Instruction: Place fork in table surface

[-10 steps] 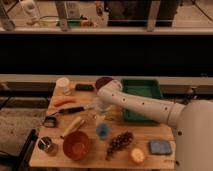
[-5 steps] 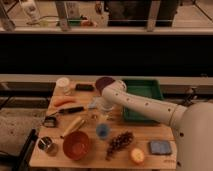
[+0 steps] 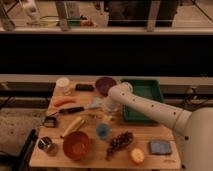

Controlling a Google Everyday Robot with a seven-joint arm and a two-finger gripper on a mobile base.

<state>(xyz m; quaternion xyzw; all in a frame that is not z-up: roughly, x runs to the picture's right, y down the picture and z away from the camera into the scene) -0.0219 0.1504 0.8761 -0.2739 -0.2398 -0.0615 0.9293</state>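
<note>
Fork: a thin grey sliver (image 3: 94, 116), wire-slender and far shorter than the knife (image 3: 75, 109). It is so faint that its identity is uncertain, and tines and handle cannot be told apart.
Fork position: on the table surface (image 3: 150, 134) at mid-table, between the knife's pale blade and the blue cup (image 3: 102, 131), left of the green tray (image 3: 150, 86).
Gripper (image 3: 105, 107): at the end of the white arm (image 3: 150, 111), low over the table centre, just right of the knife blade and just above the sliver.
Jaw state: cannot tell. Whether anything is held or touched also cannot be told.
Hidden: the arm crosses the green tray and covers a band from its left side to its front-right corner. The gripper's outline merges with the pale blade.
Cut off: the robot body, at the lower right edge.
Near ring: orange carrot-like piece (image 3: 65, 101), yellow oblong item (image 3: 74, 125), dark round plate (image 3: 105, 85).
Outer ring: white cup (image 3: 63, 85), metal cup (image 3: 46, 145), red bowl (image 3: 76, 145), grapes (image 3: 120, 141), orange fruit (image 3: 136, 156), blue sponge (image 3: 160, 147).
</note>
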